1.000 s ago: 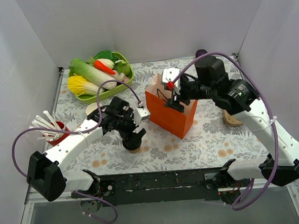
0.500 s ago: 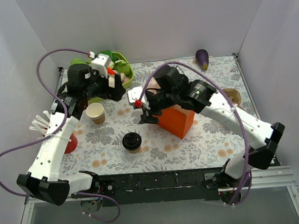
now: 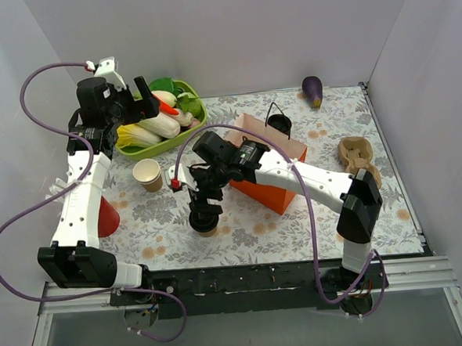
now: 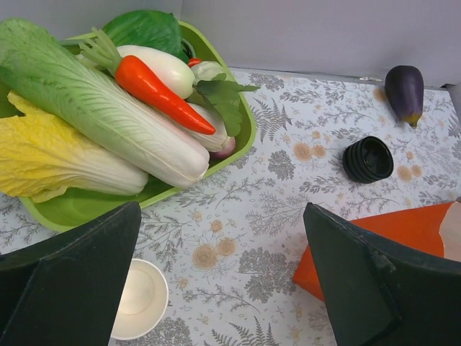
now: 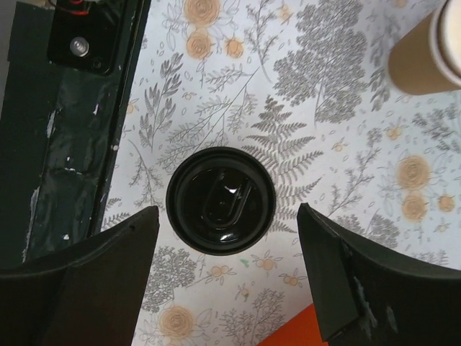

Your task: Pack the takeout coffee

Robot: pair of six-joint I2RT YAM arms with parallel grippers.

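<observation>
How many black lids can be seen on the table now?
Several. One lidded cup stands near the front edge, under the right pincer. A stack of lids lies behind the orange bag. The bag may hide more.

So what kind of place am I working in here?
Likely a staged test booth, not a café: plain white walls box in a floral tablecloth, and toy vegetables fill a green tray beside the orange bag.
</observation>
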